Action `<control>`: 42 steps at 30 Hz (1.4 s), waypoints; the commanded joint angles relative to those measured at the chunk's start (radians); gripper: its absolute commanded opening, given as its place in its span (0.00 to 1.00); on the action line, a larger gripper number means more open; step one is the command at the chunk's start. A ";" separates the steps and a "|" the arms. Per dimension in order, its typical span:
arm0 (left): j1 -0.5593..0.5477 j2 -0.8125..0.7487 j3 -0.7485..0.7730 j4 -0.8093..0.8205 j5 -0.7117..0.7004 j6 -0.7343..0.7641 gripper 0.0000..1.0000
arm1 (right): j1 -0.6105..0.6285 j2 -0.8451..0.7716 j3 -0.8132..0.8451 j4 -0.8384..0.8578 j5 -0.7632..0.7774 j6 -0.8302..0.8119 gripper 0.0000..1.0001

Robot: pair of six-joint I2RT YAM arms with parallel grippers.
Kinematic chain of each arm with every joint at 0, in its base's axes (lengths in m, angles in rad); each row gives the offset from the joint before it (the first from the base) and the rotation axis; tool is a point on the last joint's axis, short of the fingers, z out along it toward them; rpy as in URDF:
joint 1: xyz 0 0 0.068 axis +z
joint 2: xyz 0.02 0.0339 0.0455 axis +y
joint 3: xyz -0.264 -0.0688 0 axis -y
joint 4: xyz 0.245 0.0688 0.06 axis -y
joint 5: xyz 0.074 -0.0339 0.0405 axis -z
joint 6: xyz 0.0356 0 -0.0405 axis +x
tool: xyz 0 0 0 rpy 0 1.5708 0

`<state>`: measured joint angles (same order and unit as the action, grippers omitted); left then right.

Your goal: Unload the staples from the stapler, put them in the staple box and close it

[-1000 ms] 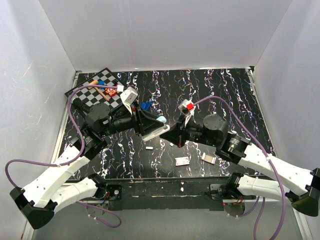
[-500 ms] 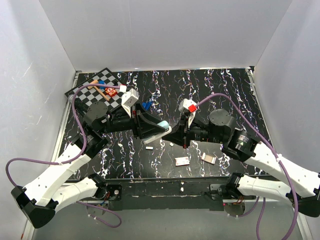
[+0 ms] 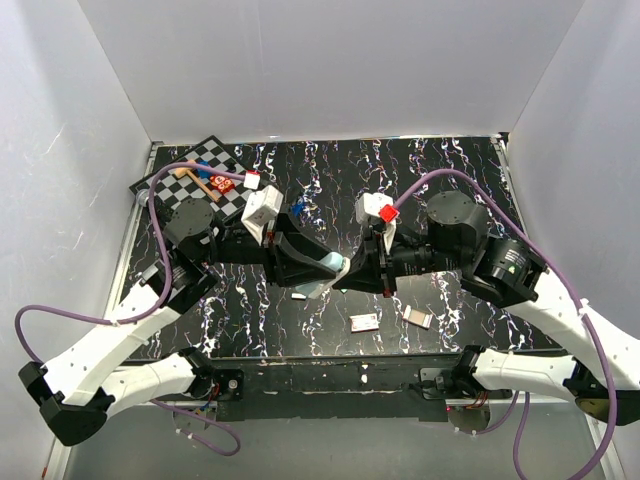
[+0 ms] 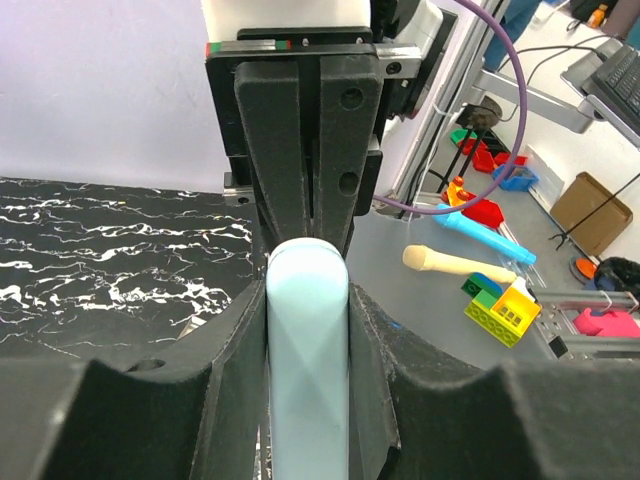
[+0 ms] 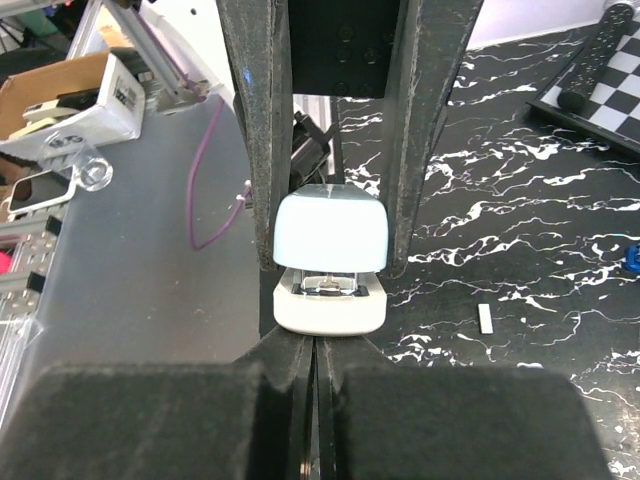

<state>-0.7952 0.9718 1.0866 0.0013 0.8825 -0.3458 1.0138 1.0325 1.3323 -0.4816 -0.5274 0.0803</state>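
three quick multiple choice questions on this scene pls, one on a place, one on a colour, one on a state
1. Where is the loose white staple bar? A on a plate; B on the black table; C in a bowl
2. What colour is the top of the stapler? A pale blue; B red; C green
3. The left hand is: A open; B out of view; C shut on the stapler

B, it lies flat on the marbled top; A, plain in the right wrist view; C, its fingers press both sides.

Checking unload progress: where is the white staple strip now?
Top view: the staple strip lies on the table, just below the left gripper and left of the red-and-white box.
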 commanded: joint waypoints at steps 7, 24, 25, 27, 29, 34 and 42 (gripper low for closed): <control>-0.104 0.038 -0.005 -0.202 -0.019 0.090 0.00 | 0.008 -0.004 -0.044 0.298 0.110 -0.066 0.01; -0.104 0.056 0.108 -0.408 -0.712 0.143 0.00 | -0.034 -0.262 -0.373 0.149 0.740 0.056 0.01; -0.104 0.083 0.134 -0.447 -0.796 0.139 0.00 | -0.035 -0.270 -0.390 0.149 0.769 0.070 0.01; -0.104 0.148 0.189 -0.547 -0.960 0.125 0.00 | -0.038 -0.279 -0.422 0.153 0.816 0.099 0.01; -0.099 0.208 0.235 -0.602 -1.074 0.117 0.00 | -0.038 -0.270 -0.441 0.158 0.831 0.117 0.01; -0.015 0.298 0.217 -0.569 -1.140 0.097 0.00 | -0.038 -0.207 -0.446 0.158 0.828 0.159 0.01; 0.148 0.421 0.164 -0.557 -1.243 0.042 0.00 | -0.040 -0.100 -0.458 0.179 0.822 0.222 0.01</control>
<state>-0.7006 1.3720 1.2625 -0.5568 -0.2413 -0.2760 0.9760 0.9047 0.8848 -0.3637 0.2741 0.2539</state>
